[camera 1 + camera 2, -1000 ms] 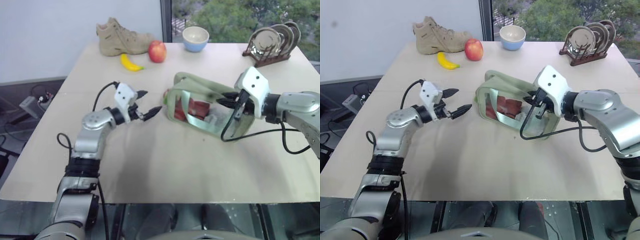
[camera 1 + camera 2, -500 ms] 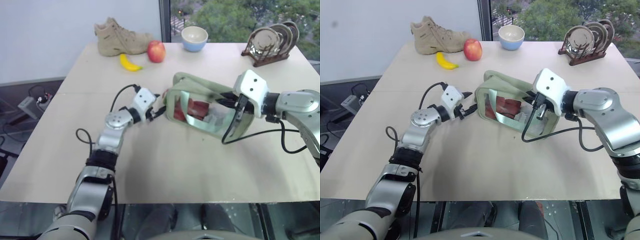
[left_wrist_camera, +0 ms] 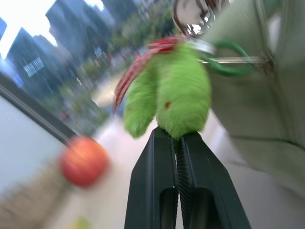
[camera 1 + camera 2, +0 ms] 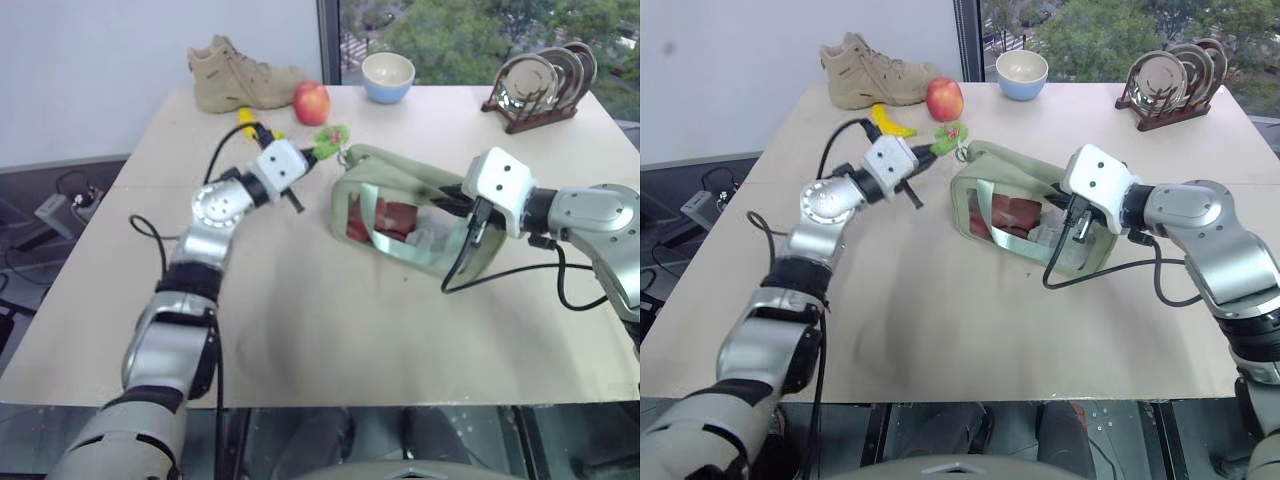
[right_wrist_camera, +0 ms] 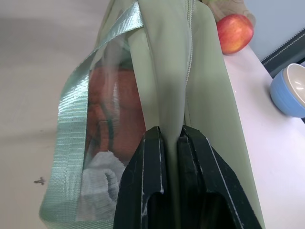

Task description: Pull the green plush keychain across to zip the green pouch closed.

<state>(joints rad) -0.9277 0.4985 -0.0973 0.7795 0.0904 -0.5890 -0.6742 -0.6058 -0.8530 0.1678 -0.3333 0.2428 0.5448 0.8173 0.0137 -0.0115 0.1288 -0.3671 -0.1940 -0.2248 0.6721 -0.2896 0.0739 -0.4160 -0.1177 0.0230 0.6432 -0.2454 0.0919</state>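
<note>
1. Left gripper [image 4: 312, 153], seen from my head camera, is clamped on the keychain [image 4: 331, 136], which it holds above the table [image 4: 300, 330] just off the pouch's [image 4: 405, 215] left end. The keychain hangs between the pouch and the apple [image 4: 312, 102].
2. From the same view, my right gripper [image 4: 452, 201] is pinched shut on the pouch's right end. The pouch lies on its side near mid-table, clear window up, with red and white contents showing through. Along the far edge I see a shoe [image 4: 245, 75], a banana [image 4: 246, 118] partly behind my left arm, the apple, a bowl [image 4: 388, 76] and a rack [image 4: 540, 84] of plates.
3. On the left wrist view, both fingers [image 3: 155, 186] meet on the lower tip of the green plush keychain [image 3: 171, 98]. A red cord runs over its top, and a green ring [image 3: 228, 59] links it to the pouch's zipper pull. The apple [image 3: 83, 161] is a blur behind it.
4. On the right wrist view, the fingers [image 5: 147, 186] squeeze a fold of the pouch's green fabric [image 5: 190, 95] between them. The strap [image 5: 78, 119] borders the window, and the apple [image 5: 234, 32] and bowl [image 5: 290, 90] sit beyond.
</note>
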